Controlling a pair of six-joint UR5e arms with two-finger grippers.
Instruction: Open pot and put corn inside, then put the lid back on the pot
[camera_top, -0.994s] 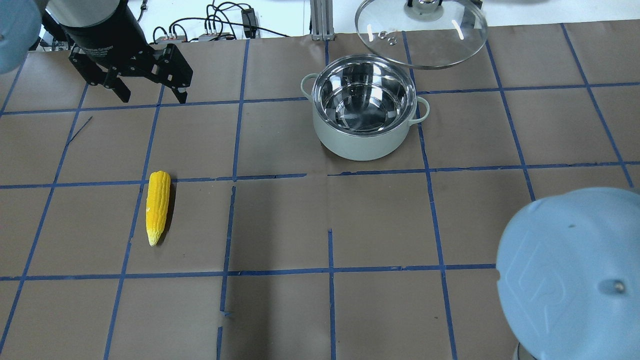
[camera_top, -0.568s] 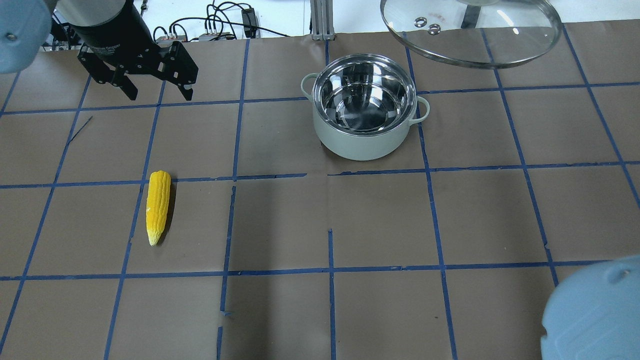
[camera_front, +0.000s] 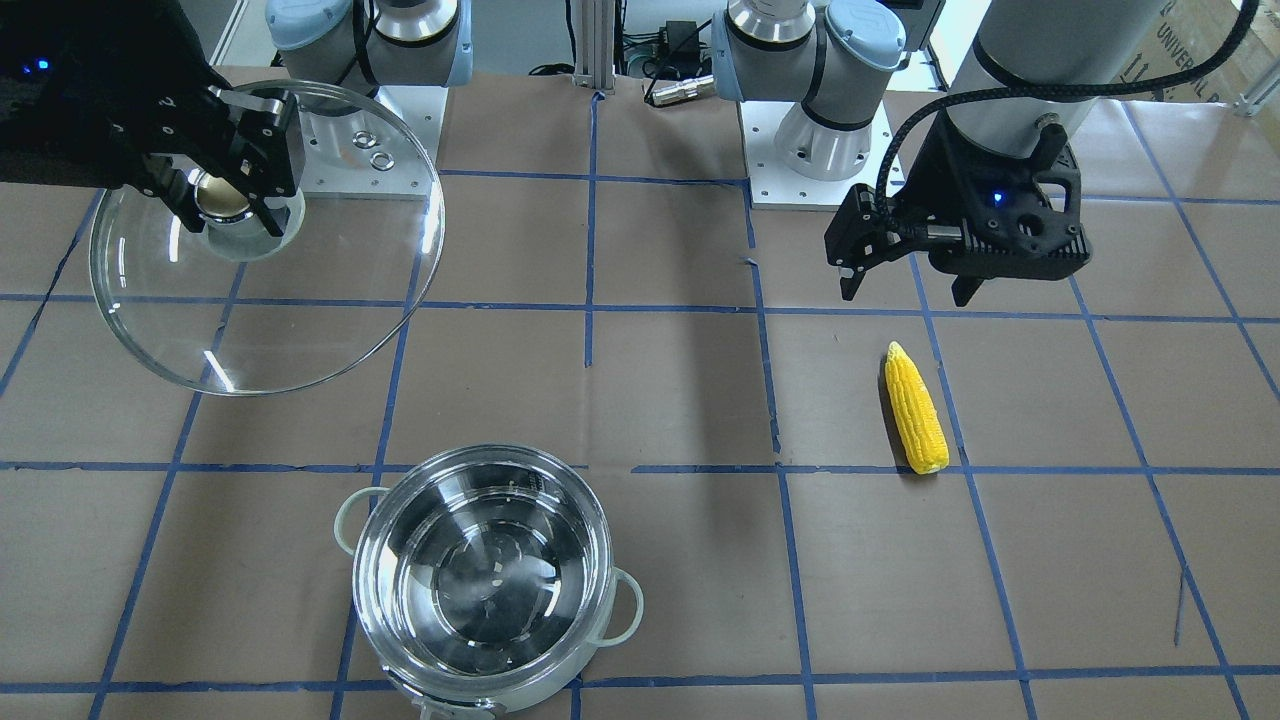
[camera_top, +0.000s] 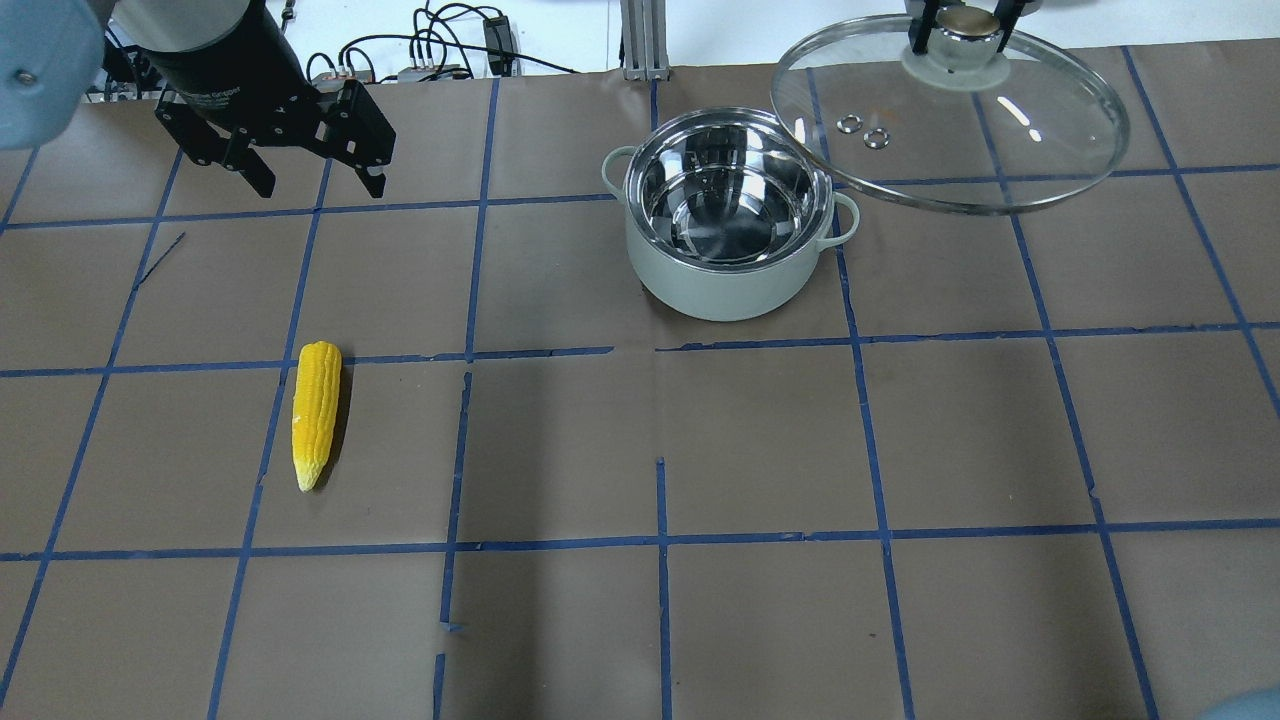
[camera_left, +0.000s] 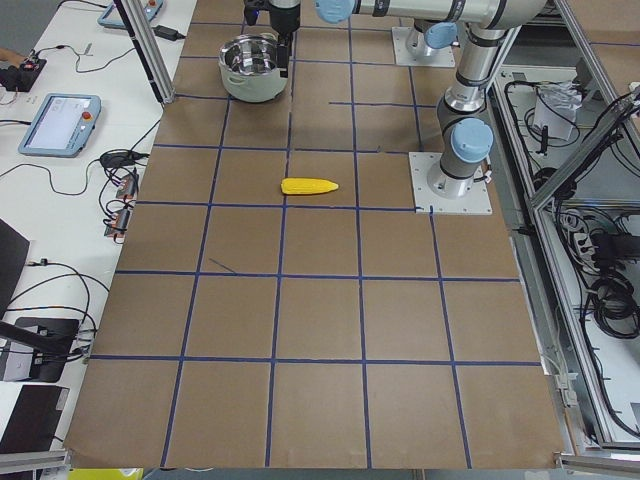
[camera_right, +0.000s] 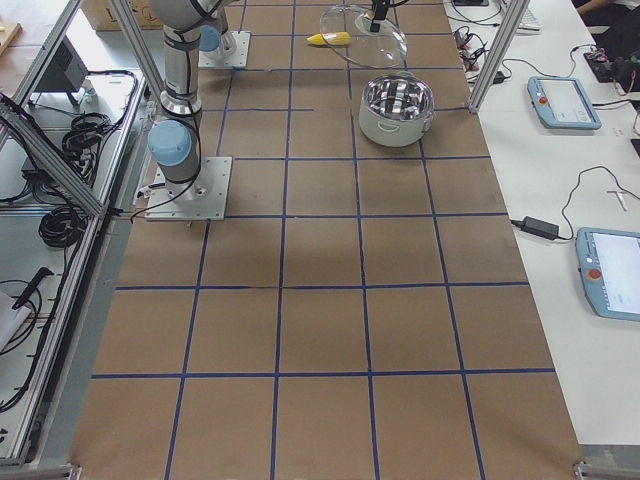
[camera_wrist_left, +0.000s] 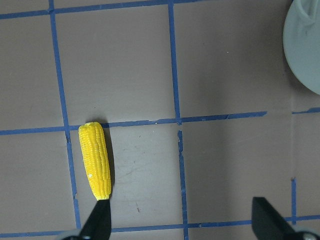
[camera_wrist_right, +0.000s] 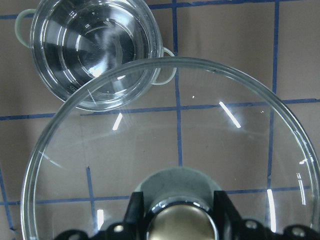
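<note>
The steel pot (camera_top: 720, 288) stands open and empty at the far middle of the table, at the near edge in the front view (camera_front: 600, 545). My right gripper (camera_top: 965, 25) is shut on the knob of the glass lid (camera_top: 1040, 140) and holds it in the air, right of the pot; the front view shows the same grip (camera_front: 222, 195) and lid (camera_front: 300, 300). The corn (camera_top: 315, 412) lies flat on the left part of the table. My left gripper (camera_top: 318, 188) hangs open and empty above the table, beyond the corn. In the left wrist view the corn (camera_wrist_left: 95, 167) lies above the left finger's tip.
Brown paper with a blue tape grid covers the table. An aluminium post (camera_top: 640, 40) and cables (camera_top: 430, 55) sit at the far edge. The arm bases (camera_front: 820, 130) stand on plates at the robot's side. Tablets (camera_right: 565, 100) lie on the side bench.
The right gripper carried the lid to the right, away from over the pot, and its knob came into view. The right arm's blue joint left the lower right corner. The left gripper shifted slightly.
</note>
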